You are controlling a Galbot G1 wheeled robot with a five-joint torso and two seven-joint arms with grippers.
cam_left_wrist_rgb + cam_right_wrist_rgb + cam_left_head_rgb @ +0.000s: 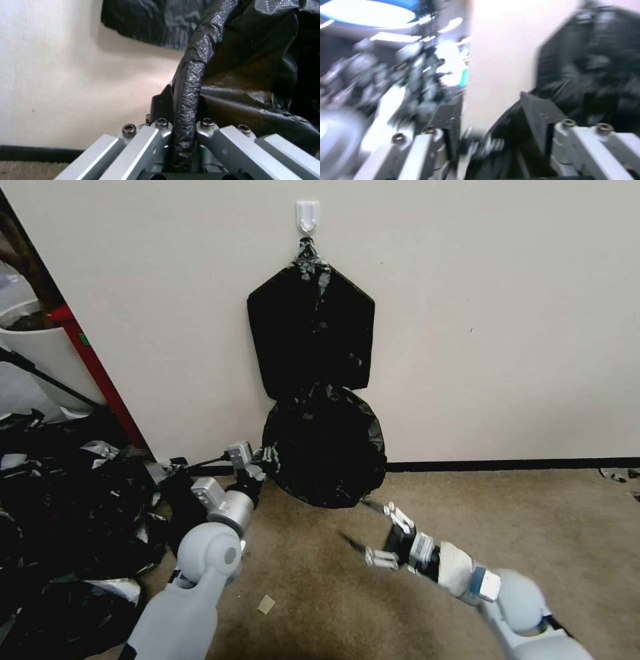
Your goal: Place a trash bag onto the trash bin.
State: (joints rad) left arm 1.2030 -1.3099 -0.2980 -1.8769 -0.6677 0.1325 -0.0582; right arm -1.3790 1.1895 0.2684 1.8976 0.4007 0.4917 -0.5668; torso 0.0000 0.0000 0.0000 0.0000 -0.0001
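The glossy black trash bag (325, 447) bulges in a round shape at the foot of the wall, just under the hanging pack. The trash bin is hidden. My left gripper (270, 457) is at the bag's left edge. In the left wrist view the left gripper (183, 117) is shut on a twisted, wrinkled strip of the trash bag (188, 85). My right gripper (380, 532) hovers high over the carpet, in front of the bag's right side and apart from it. Its fingers are spread, open and empty, and the background is blurred in its wrist view.
A flat pentagon pack of bags (310, 327) hangs from a white wall hook (307, 215). A heap of torn black plastic scraps (60, 500) fills the left, with a white tub (33, 347) and a red post (100, 373) behind. Carpet (507, 527) lies open to the right.
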